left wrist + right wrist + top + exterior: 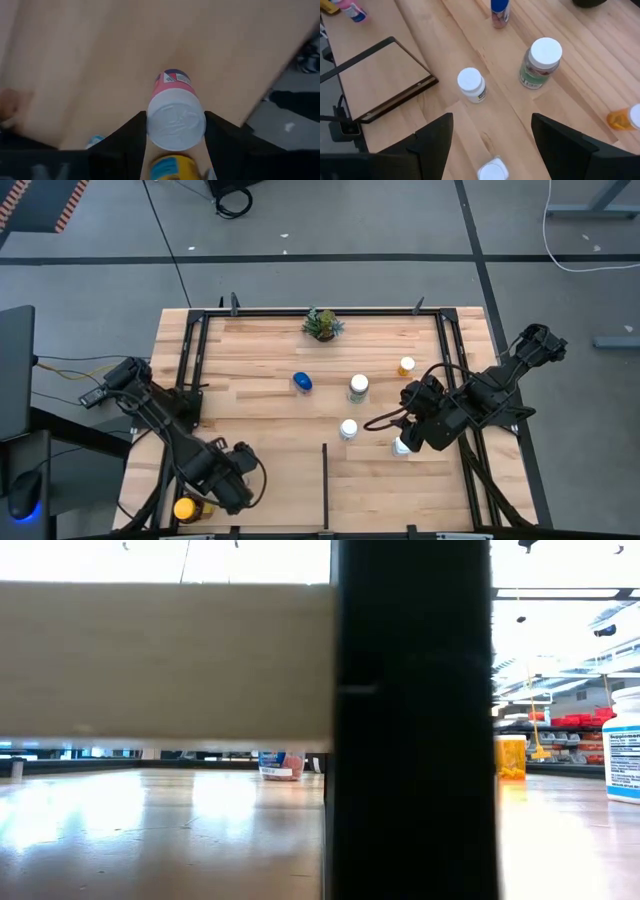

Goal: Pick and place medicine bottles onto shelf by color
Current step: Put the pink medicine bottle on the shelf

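Observation:
In the left wrist view a pinkish medicine bottle [172, 85] with a white cap stands between the fingers of my left gripper [176, 131], which is shut on it near the table's near left corner [228, 480]. The amber bottle with the yellow lid [185, 508] stands just beside it. My right gripper [492, 142] hangs open above a white-capped bottle [493, 172] at the right. On the light-wood table top stand a blue bottle [301, 382], a green-labelled one [358, 387], an orange one [406, 366] and a white one [348, 429]. My left gripper pinches the pinkish bottle's white cap [176, 122] by its two opposite sides between the two fingers [131, 137]. The fingers come from above, pointing down. The pink body reaches down below the cap; whether its base stands on the wood, I cannot tell.
A small green potted plant [322, 324] sits at the far rail. Thin black rails [195, 360] bound the wood, and a short black divider bar [325, 480] runs from the near edge. Bare wood lies between the left rail and the blue bottle.

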You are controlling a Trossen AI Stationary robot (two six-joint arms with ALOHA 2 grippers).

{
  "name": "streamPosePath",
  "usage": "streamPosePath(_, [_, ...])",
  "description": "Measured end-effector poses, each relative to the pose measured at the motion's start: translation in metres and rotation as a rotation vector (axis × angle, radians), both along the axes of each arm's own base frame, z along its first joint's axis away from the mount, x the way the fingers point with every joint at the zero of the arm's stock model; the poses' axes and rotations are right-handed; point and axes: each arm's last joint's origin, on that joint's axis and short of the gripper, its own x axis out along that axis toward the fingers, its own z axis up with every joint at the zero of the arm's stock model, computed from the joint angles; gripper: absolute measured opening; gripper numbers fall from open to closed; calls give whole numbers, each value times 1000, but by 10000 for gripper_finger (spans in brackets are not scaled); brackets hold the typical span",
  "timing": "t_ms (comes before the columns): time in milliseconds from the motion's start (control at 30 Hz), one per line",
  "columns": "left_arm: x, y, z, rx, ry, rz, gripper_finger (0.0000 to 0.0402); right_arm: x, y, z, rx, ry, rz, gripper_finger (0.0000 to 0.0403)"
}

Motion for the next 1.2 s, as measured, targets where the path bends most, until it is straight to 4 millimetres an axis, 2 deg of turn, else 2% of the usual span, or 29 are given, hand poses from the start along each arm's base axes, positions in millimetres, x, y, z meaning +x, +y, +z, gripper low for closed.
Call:
streamPosePath(200, [-8, -12, 1, -53, -3, -73, 191, 0, 0, 0, -1, 1, 3, 276])
streamPosePath(367, [-13, -24, 2, -87, -50, -182, 185, -1, 0, 0, -5, 6, 2, 276])
streamPosePath(533, [-16, -26, 2, -75, -58, -272, 180, -1, 0, 0, -4, 5, 0, 276])
streamPosePath(700, [-15, -28, -1, -48, -65, -406, 195, -1, 0, 0, 1, -1, -15, 276])
streamPosePath(967, [-11, -40, -19, -109, 32, -460, 192, -1, 0, 0, 14, -5, -32, 276])
streamPosePath(1200, [-7, -38, -21, -119, 55, -415, 195, -1, 0, 0, 13, -8, -36, 276])
